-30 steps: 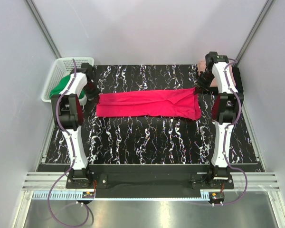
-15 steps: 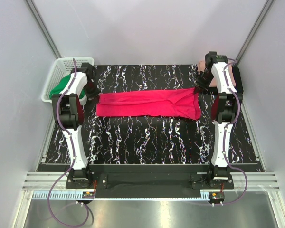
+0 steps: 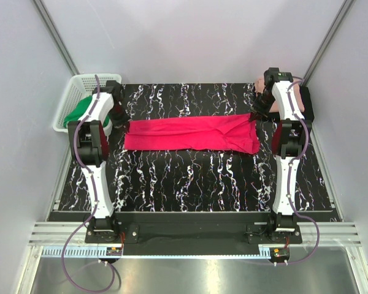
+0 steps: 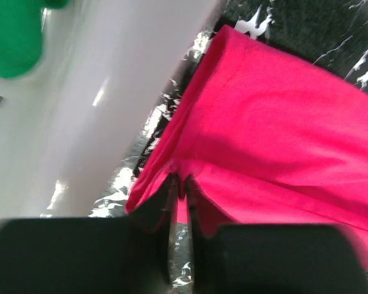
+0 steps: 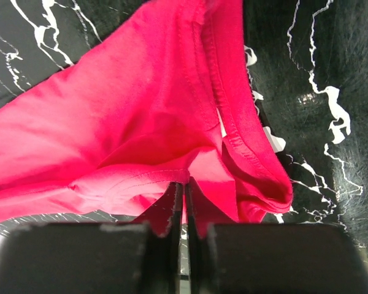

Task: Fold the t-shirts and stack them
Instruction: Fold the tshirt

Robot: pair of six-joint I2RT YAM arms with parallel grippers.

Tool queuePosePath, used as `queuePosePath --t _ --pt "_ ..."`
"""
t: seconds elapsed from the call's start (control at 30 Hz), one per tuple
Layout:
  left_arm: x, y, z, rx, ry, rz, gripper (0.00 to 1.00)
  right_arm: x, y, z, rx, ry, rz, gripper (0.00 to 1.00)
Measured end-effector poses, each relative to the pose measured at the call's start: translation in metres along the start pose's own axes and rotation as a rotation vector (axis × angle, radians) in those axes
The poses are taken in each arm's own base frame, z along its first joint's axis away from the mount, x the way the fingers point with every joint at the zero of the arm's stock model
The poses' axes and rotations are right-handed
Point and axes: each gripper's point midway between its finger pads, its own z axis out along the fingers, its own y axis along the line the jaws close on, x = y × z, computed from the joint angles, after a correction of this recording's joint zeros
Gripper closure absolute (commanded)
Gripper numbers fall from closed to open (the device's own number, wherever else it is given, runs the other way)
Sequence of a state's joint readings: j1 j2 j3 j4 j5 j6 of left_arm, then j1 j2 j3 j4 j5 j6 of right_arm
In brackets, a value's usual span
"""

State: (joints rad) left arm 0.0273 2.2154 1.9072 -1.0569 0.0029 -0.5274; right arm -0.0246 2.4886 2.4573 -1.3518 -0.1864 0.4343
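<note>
While the crimson-pink t-shirt (image 3: 190,135) lies across the middle of the marbled black table (image 3: 190,184) as one long narrow band running left-right, both arms sit at its ends.

L gripper (image 3: 124,125): at the band's left end, just beside the white basket (image 3: 70,98). In the wrist view the jaws stand at a thin slit w/ the shirt's corner edge (image 4: 172,165) running into the slit between the fingers (image 4: 165,202); reads as a pinch on the cloth. Basket wall (image 4: 110,92) is close on the left of that view, green cloth (image 4: 12,37) above it.

R gripper (image 3: 253,116): at the right end, rear corner of the band. In the wrist view the jaws are pressed together on a fold of the shirt near its stitched hem (image 5: 227,110); cloth bunches up either side of the fingers (image 5: 168,208). The right end is wrinkled and a bit wider than the left in the top view.

Other items: green cloth (image 3: 80,110) inside the basket at the rear-left corner. Salmon-pink t-shirt (image 3: 300,98) at the rear-right table edge, behind the R arm, well apart from the crimson band; partly hidden by the arm. Dark patch beside it, can't tell what.
</note>
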Motion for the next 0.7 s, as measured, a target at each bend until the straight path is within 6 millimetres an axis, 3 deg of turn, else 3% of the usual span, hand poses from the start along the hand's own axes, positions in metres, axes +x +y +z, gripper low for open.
queuePosePath --t 0.07,0.17,0.7 --pt "0.000 -0.002 0.000 0.003 -0.003 0.002 0.62 -0.002 0.002 -0.001 -0.006 -0.006 0.001 0.84" --pt "0.001 -0.006 -0.001 0.006 -0.007 0.003 0.54 -0.005 0.004 -0.005 -0.015 -0.019 -0.001 0.79" --pt "0.000 -0.007 -0.004 0.004 -0.018 -0.008 0.55 -0.019 0.009 -0.021 -0.039 -0.083 -0.005 0.81"
